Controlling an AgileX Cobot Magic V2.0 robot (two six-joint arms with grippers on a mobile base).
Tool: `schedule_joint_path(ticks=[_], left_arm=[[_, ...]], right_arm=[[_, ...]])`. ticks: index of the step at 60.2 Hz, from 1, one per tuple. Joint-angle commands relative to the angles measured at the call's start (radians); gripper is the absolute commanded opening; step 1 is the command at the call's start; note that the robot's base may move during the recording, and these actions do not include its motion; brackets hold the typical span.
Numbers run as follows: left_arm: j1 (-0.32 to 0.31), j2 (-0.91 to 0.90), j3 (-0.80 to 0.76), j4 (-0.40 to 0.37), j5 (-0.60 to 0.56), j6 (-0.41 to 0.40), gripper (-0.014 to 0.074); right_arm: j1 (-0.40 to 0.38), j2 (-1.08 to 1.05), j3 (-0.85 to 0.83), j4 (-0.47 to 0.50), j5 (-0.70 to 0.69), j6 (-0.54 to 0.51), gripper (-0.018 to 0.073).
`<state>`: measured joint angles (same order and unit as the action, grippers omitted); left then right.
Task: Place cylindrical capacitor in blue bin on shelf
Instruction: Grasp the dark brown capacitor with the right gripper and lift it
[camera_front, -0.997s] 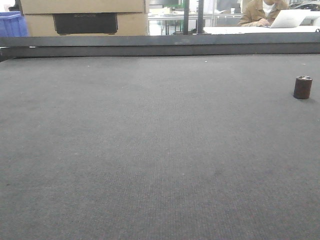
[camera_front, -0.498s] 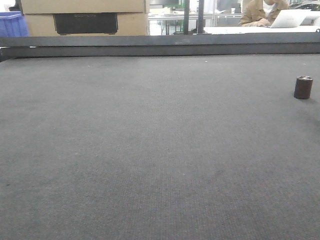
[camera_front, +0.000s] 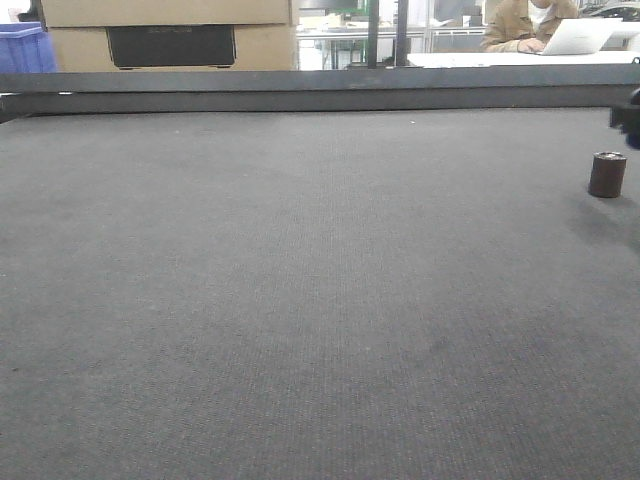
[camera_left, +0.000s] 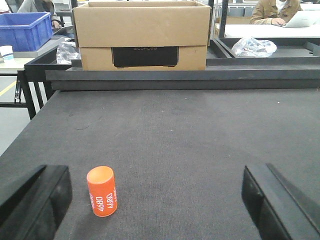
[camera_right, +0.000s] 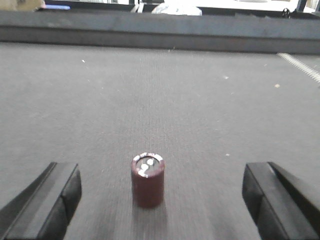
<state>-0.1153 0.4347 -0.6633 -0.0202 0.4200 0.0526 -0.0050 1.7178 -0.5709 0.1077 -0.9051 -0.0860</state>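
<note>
**Both grippers wide open, capacitor sitting between my right fingers**

Quick rundown, biggest stuff first. The table (camera_front: 300, 300) is one big dark grey felt top with a raised dark rail along the far edge. Past that rail there's a cardboard box (camera_left: 142, 30) with a black cut-out in its front. Left of it a blue crate (camera_left: 22, 30) sits on a side bench. Off to the far right a person (camera_left: 275, 10) in a tan jacket is at a laptop, and a crumpled plastic bag (camera_left: 254, 46) lies in a dark tray in front of them.

My left gripper (camera_left: 157, 200) is spread wide and low over the felt, holding nothing. An orange tube (camera_left: 102, 191) stands upright in the gap, close to the left finger but not touching it. It has a closed top and white digits printed sideways down its side.

My right gripper (camera_right: 161, 200) is spread just as wide, also gripping nothing. The capacitor (camera_right: 148, 180) stands upright on the felt in the gap, a touch left of centre, clear of both fingers. It's dark brown with a pale rim and silvery terminals on top. From the front camera it's way over at the table's right edge, a bit short of the far rail, with a dark bit of my arm poking into frame just above it.
</note>
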Motion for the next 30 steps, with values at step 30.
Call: schedule_joint_path(ticks=[30], left_arm=[[-0.007, 0.003, -0.006, -0.008, -0.019, -0.008, 0.0601]], right_arm=[[-0.003, 0.323, -0.313, -0.006, 0.023, 0.000, 0.0558]])
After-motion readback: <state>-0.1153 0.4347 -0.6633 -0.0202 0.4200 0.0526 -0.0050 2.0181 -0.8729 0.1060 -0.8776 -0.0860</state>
